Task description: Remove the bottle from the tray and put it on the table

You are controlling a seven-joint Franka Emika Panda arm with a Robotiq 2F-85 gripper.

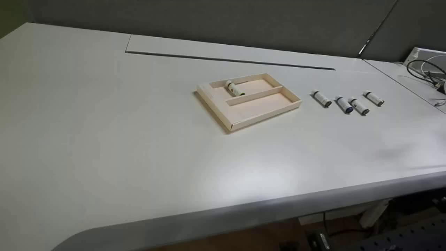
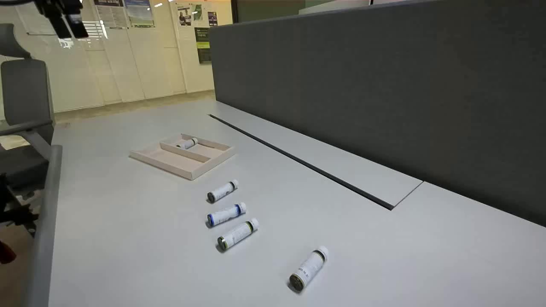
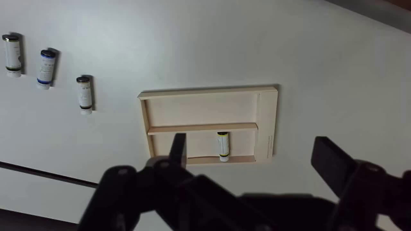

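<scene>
Fingers (image 3: 332,165) hang wide and empty, higher than the tray (image 3: 267,125), presumably to straddle the bottle (image 3: 223,145) inside. Its white end (image 3: 224,158) seems propped against the tray's wall (image 3: 240,159).

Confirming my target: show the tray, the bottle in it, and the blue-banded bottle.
Tray (image 3: 267,122), wrist view: wide border.
Bottle in it (image 3: 223,144), wrist view: label.
Blue-banded bottle (image 2: 225,215), in an exterior view: label.

Four vials (image 2: 226,214), grey chair (image 2: 26,94), partition (image 2: 362,76)

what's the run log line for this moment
black hand: open, empty | white cylindrical bottle: inside beige rectangular wooden tray | move to smooth white table: pending
</scene>
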